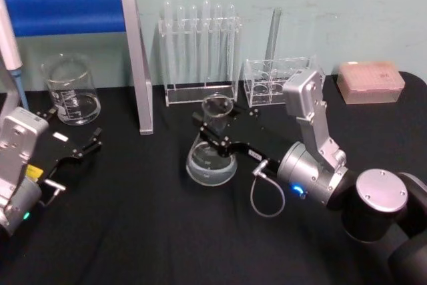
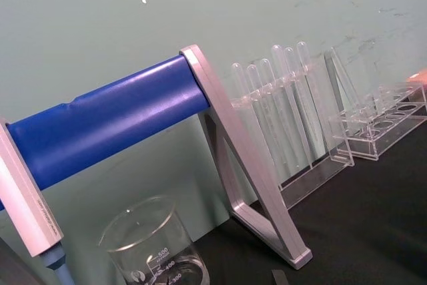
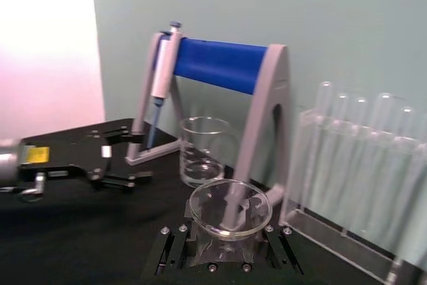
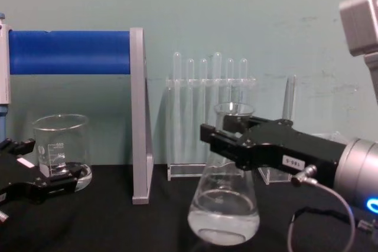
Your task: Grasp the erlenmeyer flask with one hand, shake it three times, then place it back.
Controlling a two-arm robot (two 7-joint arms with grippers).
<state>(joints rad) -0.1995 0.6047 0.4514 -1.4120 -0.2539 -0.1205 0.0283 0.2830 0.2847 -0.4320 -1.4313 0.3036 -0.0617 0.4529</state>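
The right gripper [image 1: 213, 133] is clamping its two black jaws on the neck of the erlenmeyer flask [image 1: 212, 163], one jaw on each side just under the flared rim. The flask is upright with a little clear liquid pooling in its wide base. The base is seen against the black table [image 1: 133, 231], but whether it is touching the cloth cannot be told. The gripper's silver wrist, with a blue light glowing, is reaching in from the flask's right.

Well to the flask's left, the left gripper [image 1: 75, 123] is lying low over the table with its jaws spread wide, holding nothing. A glass beaker [image 1: 70, 91] is standing just beyond it. Directly behind the flask, a clear test tube rack [image 1: 200, 51] is standing. A blue-barred stand [image 1: 137, 58] is standing behind the flask and to its left.
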